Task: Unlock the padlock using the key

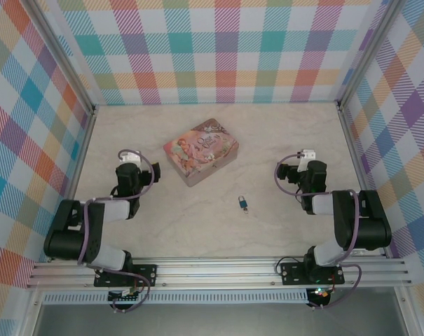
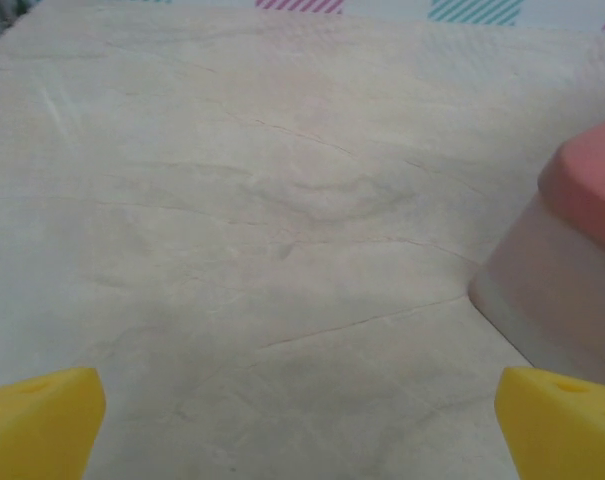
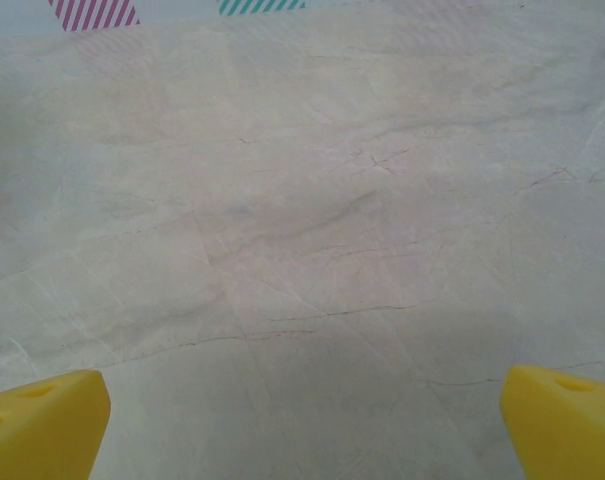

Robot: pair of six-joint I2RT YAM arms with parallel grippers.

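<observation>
Both my arms sit folded, elbows swung outward, forearms pointing away from the bases. The left tool (image 1: 130, 159) has its jaws spread wide, its yellow fingertips (image 2: 40, 418) far apart, gripping nothing. The right tool (image 1: 301, 165) matches it: jaws wide apart, empty.

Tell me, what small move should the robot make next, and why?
Probably swing the right pincer toward the padlock: the pincer is open and empty, and the padlock lies untouched, closer to that arm.
</observation>
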